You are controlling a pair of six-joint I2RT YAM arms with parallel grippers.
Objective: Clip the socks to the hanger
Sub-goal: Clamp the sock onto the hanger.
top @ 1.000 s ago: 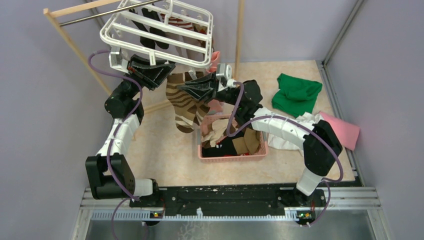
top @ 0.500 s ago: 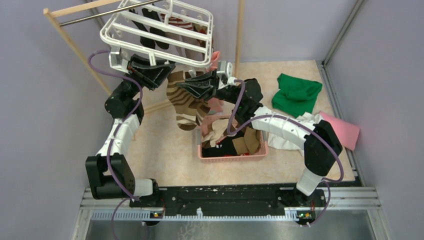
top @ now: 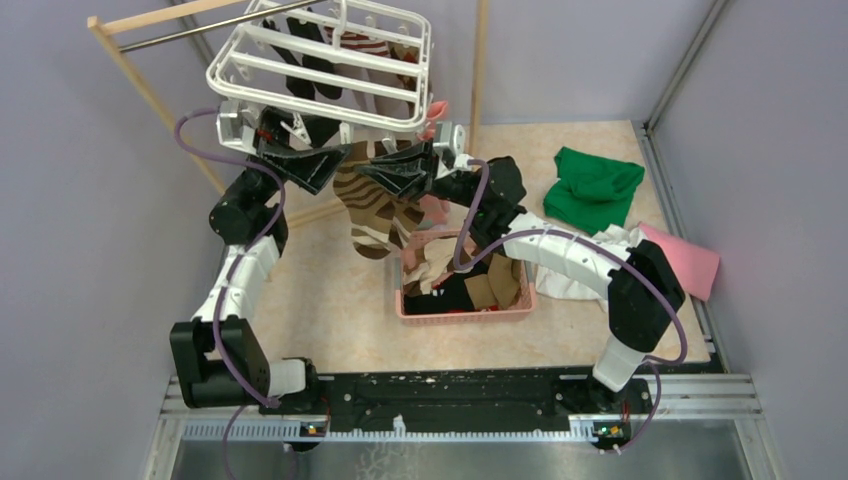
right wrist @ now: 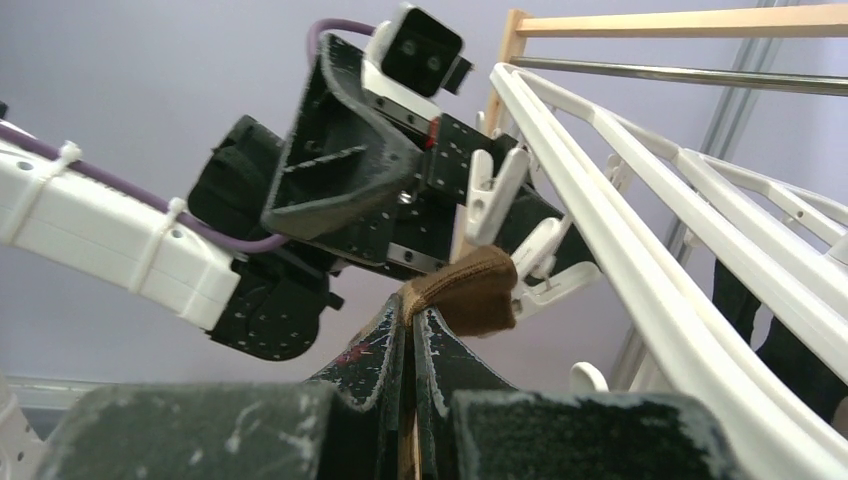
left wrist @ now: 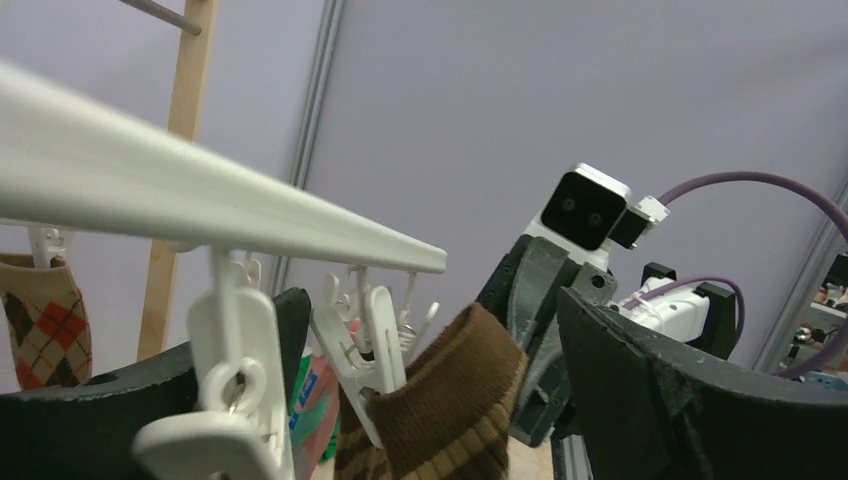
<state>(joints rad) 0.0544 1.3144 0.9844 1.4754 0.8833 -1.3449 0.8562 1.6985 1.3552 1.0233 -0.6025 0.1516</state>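
The right gripper [right wrist: 410, 315] is pinching the brown striped sock [right wrist: 465, 295] in closed jaws at a clip [left wrist: 372, 345] under the hanger [left wrist: 150, 175] — the left gripper [top: 330, 160] is holding its jaws wide apart alongside.

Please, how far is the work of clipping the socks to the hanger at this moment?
Done: black socks and an argyle sock already hang from the hanger. In hand: the right gripper is shut on the cuff of the brown striped sock at a clip. The left gripper stands open. Whether the clip bites is unclear. Left: more socks lie in the pink basket.
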